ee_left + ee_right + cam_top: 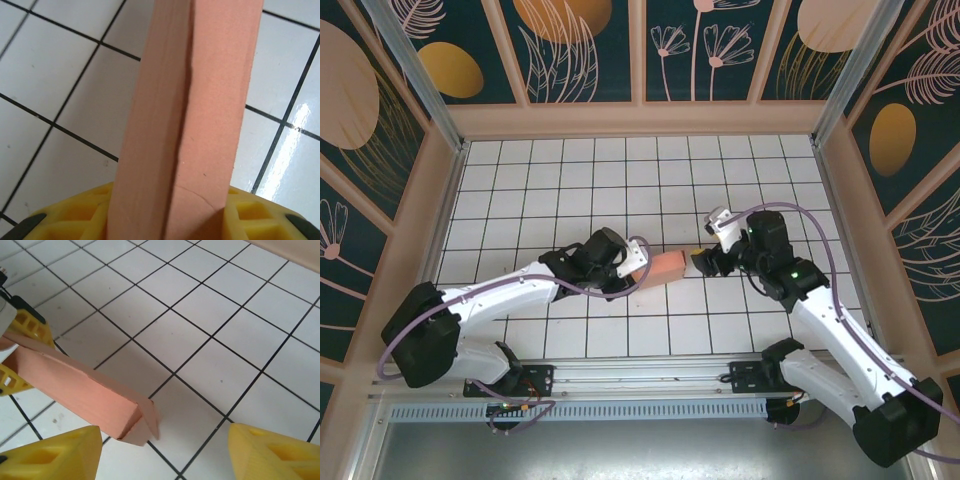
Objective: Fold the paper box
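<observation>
**Left gripper holds the paper box; right gripper stands open at its free end**

The salmon-pink paper box (665,267) sits near the middle of the white tiled table (570,180), lying roughly left to right between the two arms. It is folded into a long, slim rectangular form.

The left gripper (638,262) is clenched on the box's left end. In the left wrist view the card (200,115) rises straight out from between the yellow fingers (75,220), and a seam runs along its length where one panel overlaps another. From the right wrist camera the same two yellow fingers (30,327) can be seen pressed against opposite faces of the box (75,390).

The right gripper (703,262) is released, with its jaws spread wide. In its own view, its yellow fingers (275,455) stand well apart at the bottom of the picture. The box's free end lies just ahead of the finger on the left side of that picture, and the other finger is well clear of it. Whether the nearer finger touches the card cannot be told.

At that free end a small end flap (149,420) stands out from the box, not tucked in. The box casts a shadow on the tiles beside it, and whether its underside rests on the table is unclear.
</observation>
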Robot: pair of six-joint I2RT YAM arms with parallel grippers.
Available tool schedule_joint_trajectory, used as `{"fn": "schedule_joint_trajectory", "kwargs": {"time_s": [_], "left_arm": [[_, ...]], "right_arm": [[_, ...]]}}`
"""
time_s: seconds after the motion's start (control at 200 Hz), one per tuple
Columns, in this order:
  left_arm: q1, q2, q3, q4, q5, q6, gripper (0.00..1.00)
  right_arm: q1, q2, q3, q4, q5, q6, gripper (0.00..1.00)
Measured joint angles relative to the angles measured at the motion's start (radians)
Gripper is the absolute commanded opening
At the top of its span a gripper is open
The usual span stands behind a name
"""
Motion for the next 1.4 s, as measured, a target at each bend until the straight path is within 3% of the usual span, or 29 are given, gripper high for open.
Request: {"fn": "schedule_joint_trajectory", "kwargs": {"time_s": [0.54,1.026,1.396], "left_arm": [[0.0,0.025,0.0,-0.011,0.011,-0.011,0.33],[0.0,0.033,0.0,0.004,0.031,-0.011,0.32],[0.0,0.033,-0.001,0.005,0.032,-0.011,0.31]], "right_arm": [[0.0,0.154,0.0,0.001,-0.05,-0.138,0.51],[0.0,0.24,0.0,0.002,-0.072,-0.183,0.28],[0.0,0.27,0.019,0.01,-0.102,-0.186,0.28]]}}
